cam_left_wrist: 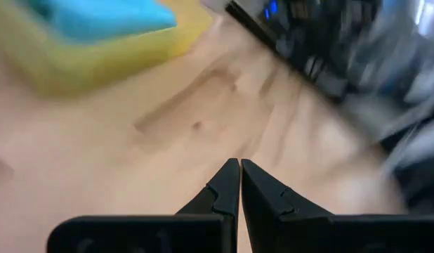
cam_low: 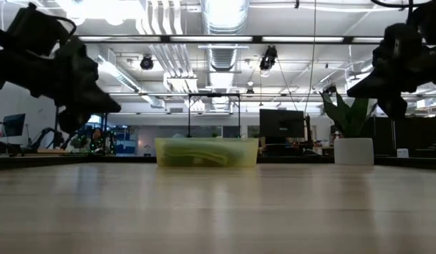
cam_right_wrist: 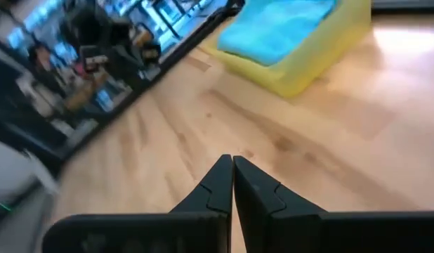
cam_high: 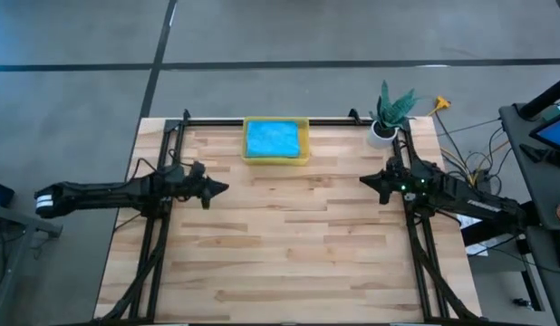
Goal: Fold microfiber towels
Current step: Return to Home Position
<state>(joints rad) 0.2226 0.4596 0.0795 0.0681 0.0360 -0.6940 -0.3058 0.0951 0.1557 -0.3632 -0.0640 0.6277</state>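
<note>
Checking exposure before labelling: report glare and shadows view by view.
Low view: ceiling lights blow out; left gripper and right gripper read as dark silhouettes. Right wrist view: pale sheen on the table beside the yellow bin. High view: even light, only faint shadows.

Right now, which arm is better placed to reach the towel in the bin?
Probably left: the left claw, shut, sits nearer the yellow bin holding the blue towel than the right claw, also shut.
</note>
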